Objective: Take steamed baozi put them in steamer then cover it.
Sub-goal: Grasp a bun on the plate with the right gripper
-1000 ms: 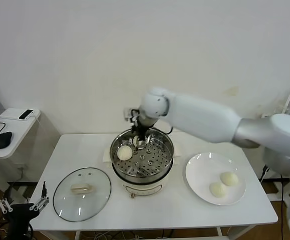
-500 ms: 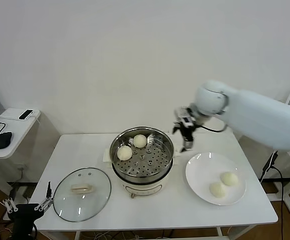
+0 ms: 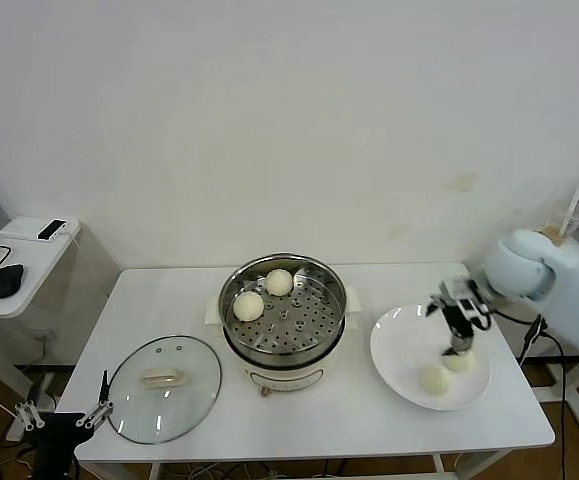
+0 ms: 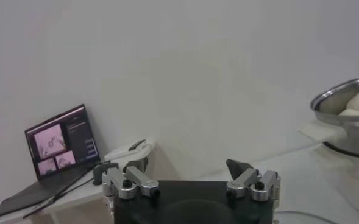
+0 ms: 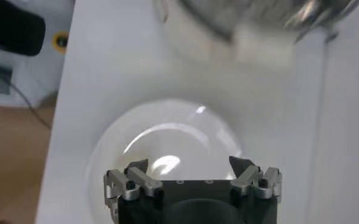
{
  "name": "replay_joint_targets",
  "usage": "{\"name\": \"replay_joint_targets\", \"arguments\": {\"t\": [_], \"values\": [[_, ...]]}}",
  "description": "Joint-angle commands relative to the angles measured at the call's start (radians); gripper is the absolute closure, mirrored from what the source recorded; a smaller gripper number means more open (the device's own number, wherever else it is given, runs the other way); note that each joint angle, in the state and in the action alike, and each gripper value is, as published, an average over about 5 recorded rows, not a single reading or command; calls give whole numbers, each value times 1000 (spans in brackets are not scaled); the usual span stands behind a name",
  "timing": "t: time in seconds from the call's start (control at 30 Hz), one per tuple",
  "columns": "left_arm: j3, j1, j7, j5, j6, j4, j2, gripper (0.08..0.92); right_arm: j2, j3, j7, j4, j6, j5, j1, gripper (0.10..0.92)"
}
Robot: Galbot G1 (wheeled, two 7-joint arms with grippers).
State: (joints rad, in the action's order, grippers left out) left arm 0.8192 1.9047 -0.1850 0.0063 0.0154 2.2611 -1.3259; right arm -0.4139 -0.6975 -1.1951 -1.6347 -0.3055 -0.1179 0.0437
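Observation:
The steamer (image 3: 319,335) stands mid-table on its cream base and holds two baozi (image 3: 249,305) (image 3: 280,282). Two more baozi (image 3: 435,379) (image 3: 463,363) lie on the white plate (image 3: 399,350) to its right. My right gripper (image 3: 458,345) hangs open just above the farther plate bun, nothing between its fingers. In the right wrist view the gripper (image 5: 190,164) faces the plate (image 5: 161,134); the buns are hidden there. The cover (image 3: 164,387), a glass lid, lies flat at the table's front left. My left gripper (image 3: 64,420) is parked open above the table's left edge.
A side table at far left carries a mouse (image 3: 6,280) and a white box (image 3: 39,229). A laptop (image 4: 57,143) shows in the left wrist view, across from the steamer's rim (image 4: 344,103). A cup with a straw (image 3: 567,220) stands off the table's right end.
My right arm left a second baozi in the steamer, then swung right and down to hover over the plate. The left gripper barely shifted.

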Motion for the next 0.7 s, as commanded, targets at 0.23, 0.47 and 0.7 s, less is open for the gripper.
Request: {"name": "replay_joint_targets", "arguments": {"t": [0.23, 0.47, 0.7], "values": [[-5, 4, 1, 10, -1, -7, -3, 177, 38, 374, 40, 35, 40, -162, 509, 203], [0, 5, 5, 18, 0, -6, -5, 177, -62, 370, 63, 128, 51, -180, 487, 203], [5, 5, 5, 19, 0, -12, -9, 177, -148, 324, 90, 187, 49, -178, 428, 203]]}}
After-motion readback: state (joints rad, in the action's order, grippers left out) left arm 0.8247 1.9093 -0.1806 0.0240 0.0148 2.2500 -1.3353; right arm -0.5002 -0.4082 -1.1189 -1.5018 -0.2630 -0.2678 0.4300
